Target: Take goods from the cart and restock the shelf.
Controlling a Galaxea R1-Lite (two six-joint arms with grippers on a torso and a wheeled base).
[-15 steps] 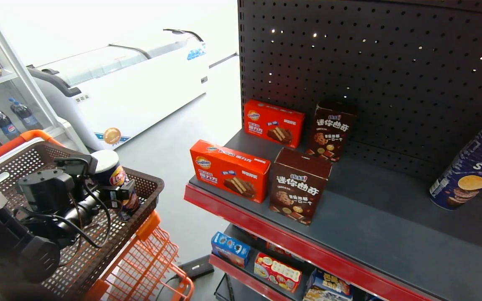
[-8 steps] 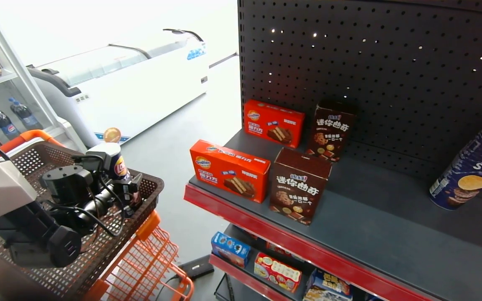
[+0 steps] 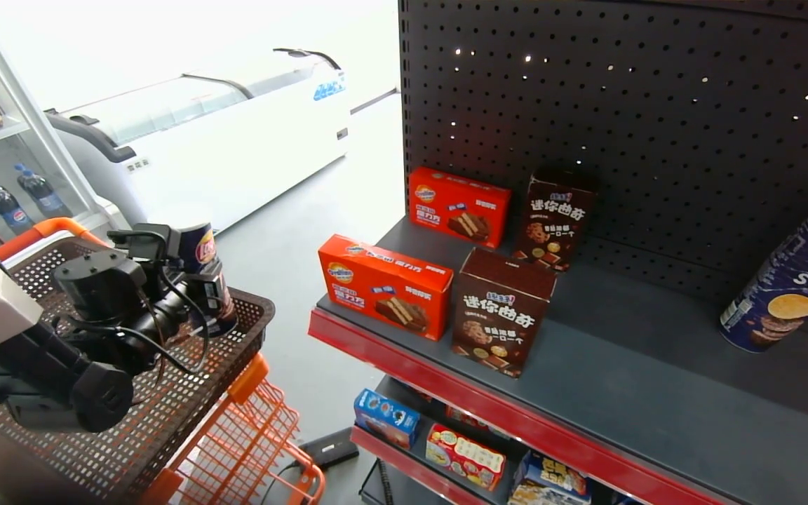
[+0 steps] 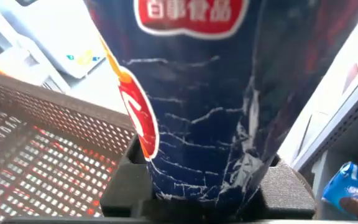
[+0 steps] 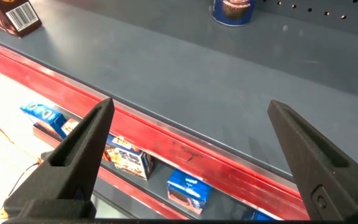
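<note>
Now: left hand [image 3: 209, 305] pinching chip can [image 3: 198, 247] low on body; can upright, raised over cart [image 3: 250, 308] basket. Right hand [image 5: 191, 102] spread wide, empty, over front edge of shelf [image 3: 621, 393]. Advice: lift can clear of basket rim before swinging across. Keep it vertical. Aim for bare deck between brown box [image 3: 502, 312] and leaning can [image 3: 790, 280]. Seat base flat before release.

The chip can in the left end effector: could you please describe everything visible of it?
The chip can is a tall dark-blue tube, apparently cardboard, with a red-and-yellow logo and whitish scuff lines. It stands nearly upright, clamped around its body by the left end effector and held over the cart's brown perforated basket.
</note>
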